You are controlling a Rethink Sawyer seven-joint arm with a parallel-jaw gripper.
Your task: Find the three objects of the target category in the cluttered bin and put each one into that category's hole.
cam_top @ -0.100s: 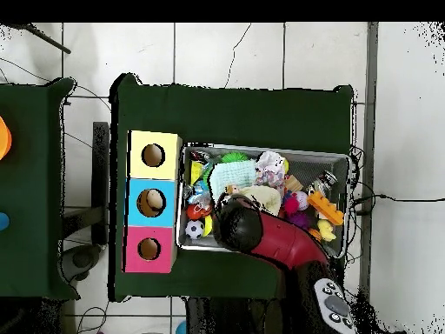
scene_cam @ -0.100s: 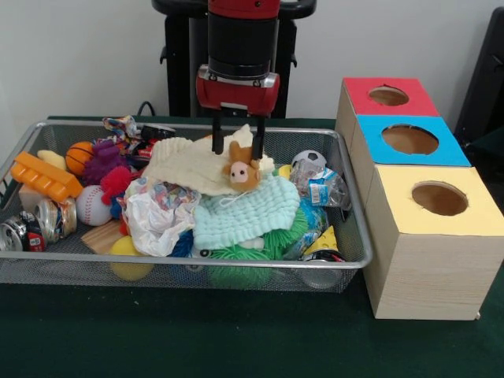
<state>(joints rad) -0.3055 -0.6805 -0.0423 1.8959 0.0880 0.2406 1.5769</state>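
While I look from the front, my gripper [scene_cam @ -0.100s: 237,147] hangs open over the wire bin [scene_cam @ -0.100s: 356,236], one finger on each side of a little brown plush toy [scene_cam @ -0.100s: 242,171], holding nothing yet. I think closing on it comes next. It lies on a soft cream cloth [scene_cam @ -0.100s: 189,164]. From above, three round holes wait in the boxes [cam_top @ -0.100s: 154,201].

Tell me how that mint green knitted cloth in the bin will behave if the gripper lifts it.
The mint green knitted cloth is draped over toys, so it's probably floppy and light. Lifting may tip the small stuffed animal beside it.
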